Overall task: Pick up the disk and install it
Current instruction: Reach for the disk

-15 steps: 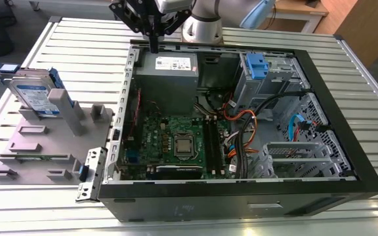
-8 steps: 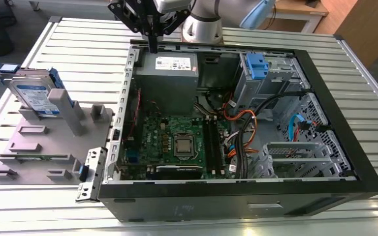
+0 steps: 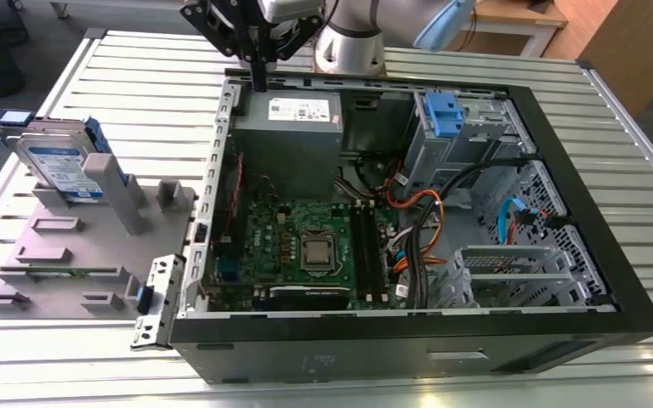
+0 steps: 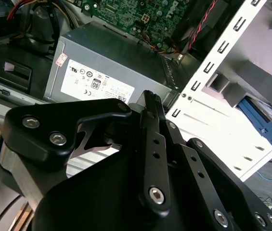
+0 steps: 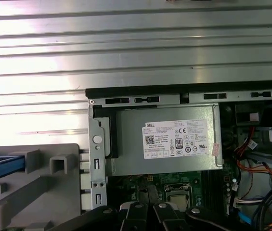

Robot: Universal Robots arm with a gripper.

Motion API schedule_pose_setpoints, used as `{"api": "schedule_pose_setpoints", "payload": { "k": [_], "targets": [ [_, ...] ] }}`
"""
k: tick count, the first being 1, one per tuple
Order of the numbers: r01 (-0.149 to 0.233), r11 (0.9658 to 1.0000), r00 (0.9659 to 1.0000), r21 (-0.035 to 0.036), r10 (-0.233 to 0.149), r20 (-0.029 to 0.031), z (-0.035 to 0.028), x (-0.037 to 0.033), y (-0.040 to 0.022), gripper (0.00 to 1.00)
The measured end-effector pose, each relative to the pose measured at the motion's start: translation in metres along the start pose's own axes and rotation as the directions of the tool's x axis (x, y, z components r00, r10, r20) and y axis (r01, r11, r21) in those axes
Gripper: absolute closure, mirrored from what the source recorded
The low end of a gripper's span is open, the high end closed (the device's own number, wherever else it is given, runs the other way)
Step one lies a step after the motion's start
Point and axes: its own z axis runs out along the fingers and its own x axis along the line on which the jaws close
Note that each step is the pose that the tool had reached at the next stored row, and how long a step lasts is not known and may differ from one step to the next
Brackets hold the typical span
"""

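Note:
The disk point(image 3: 60, 163) stands on edge in a grey holder point(image 3: 77, 246) at the exterior view's left, outside the computer case; its white-and-blue label faces forward and a blue bracket runs around its edges. Its blue bracket also shows in the first wrist view point(image 5: 1, 162) and the second wrist view point(image 4: 262, 122). My gripper point(image 3: 259, 82) hangs over the case's rear wall, just above the power supply's corner, well away from the disk. Its black fingers point(image 4: 149, 102) are shut together with nothing between them.
The open computer case point(image 3: 599, 246) lies on a slatted metal table point(image 3: 133, 68). Inside are the grey power supply point(image 3: 292, 119), the motherboard point(image 3: 303, 246), bundled cables point(image 3: 440, 212) and a grey drive cage with a blue tab point(image 3: 445, 115). A loose metal bracket point(image 3: 154, 302) leans at the case's near corner.

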Motion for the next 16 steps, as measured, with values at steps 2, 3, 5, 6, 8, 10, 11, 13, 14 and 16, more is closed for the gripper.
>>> {"api": "schedule_pose_setpoints", "payload": {
  "k": [2, 3, 5, 6, 8, 10, 11, 13, 14, 16],
  "targets": [
    [0.0, 1.0, 1.0, 0.0, 0.0, 0.0, 0.0, 0.0021, -0.0002, 0.89],
    [0.0, 1.0, 1.0, 0.0, 0.0, 0.0, 0.0, 0.0032, -0.0003, 0.89],
    [0.0, 1.0, 1.0, 0.0, 0.0, 0.0, -0.0001, 0.0053, -0.0004, 0.89],
    [0.0, 1.0, 1.0, 0.0, 0.0, 0.0, -0.0001, 0.0063, -0.0005, 0.89],
    [0.0, 1.0, 1.0, 0.0, 0.0, 0.0, -0.0001, 0.0078, -0.0006, 0.89],
    [0.0, 1.0, 1.0, 0.0001, 0.0, -0.0001, -0.0001, 0.0081, -0.0006, 0.89],
    [0.0, 1.0, 1.0, 0.0001, 0.0, 0.0, -0.0001, 0.0082, -0.0006, 0.89],
    [0.0, 1.0, 1.0, 0.0001, 0.0, 0.0, -0.0001, 0.0083, -0.0006, 0.89],
    [0.0, 1.0, 1.0, 0.0, 0.0, 0.0, -0.0001, 0.0083, -0.0006, 0.89],
    [0.0, 1.0, 1.0, 0.0, 0.0, 0.0, -0.0001, 0.0084, -0.0006, 0.89]
  ]
}}
